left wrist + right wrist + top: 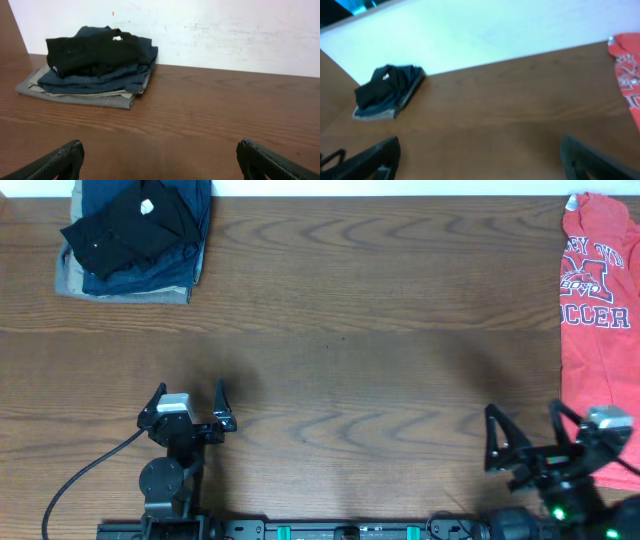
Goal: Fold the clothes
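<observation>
Both grippers hang at the near edge of the table: the left gripper and the right gripper each have their jaws spread wide and hold nothing. The black shirt lies folded in the far left corner, on top of a blue denim and tan stack. A red printed T-shirt lies spread along the right edge.

Top-down overhead; low wrists toward shirt
</observation>
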Motion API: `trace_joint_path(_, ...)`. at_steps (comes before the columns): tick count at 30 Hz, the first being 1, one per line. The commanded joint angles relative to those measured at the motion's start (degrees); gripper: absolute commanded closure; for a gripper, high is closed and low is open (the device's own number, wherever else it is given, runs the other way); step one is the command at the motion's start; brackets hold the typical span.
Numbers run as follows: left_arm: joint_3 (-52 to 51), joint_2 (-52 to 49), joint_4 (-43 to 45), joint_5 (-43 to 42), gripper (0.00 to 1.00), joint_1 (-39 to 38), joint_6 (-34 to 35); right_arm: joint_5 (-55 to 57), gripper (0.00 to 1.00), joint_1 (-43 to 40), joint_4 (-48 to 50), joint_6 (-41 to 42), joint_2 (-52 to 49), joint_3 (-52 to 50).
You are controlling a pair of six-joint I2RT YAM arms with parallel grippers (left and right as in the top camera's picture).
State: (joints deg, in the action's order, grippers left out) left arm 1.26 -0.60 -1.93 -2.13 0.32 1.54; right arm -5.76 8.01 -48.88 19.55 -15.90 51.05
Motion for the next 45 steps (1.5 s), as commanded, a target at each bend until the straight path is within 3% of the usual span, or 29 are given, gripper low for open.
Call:
trace_joint_path(1,-1.0,0.4,-2.1,1.7,0.02,0.3,0.5,0.4,0.01,0.6,4.7,0.8,5.5,-9.7)
trace_joint_path(9,-1.0,0.4,-2.1,1.7,0.02,0.3,0.5,0.4,0.01,0.6,19.7,2.3,15.7,-29.8)
trace_joint_path(24,-1.0,0.4,-2.1,1.7,0.02,0.3,0.5,1.5,0.01,0.6,49.5,2.3,15.6,-50.9)
trace_joint_path(38,-1.0,0.4,-2.1,1.7,0.02,0.3,0.5,1.8,0.01,0.5,44.9,-6.6,15.6,-50.7)
trace_joint_path(45,-1.0,0.4,-2.1,1.7,0.02,0.3,0.5,1.9,0.01,0.5,44.9,-6.6,15.6,-50.7)
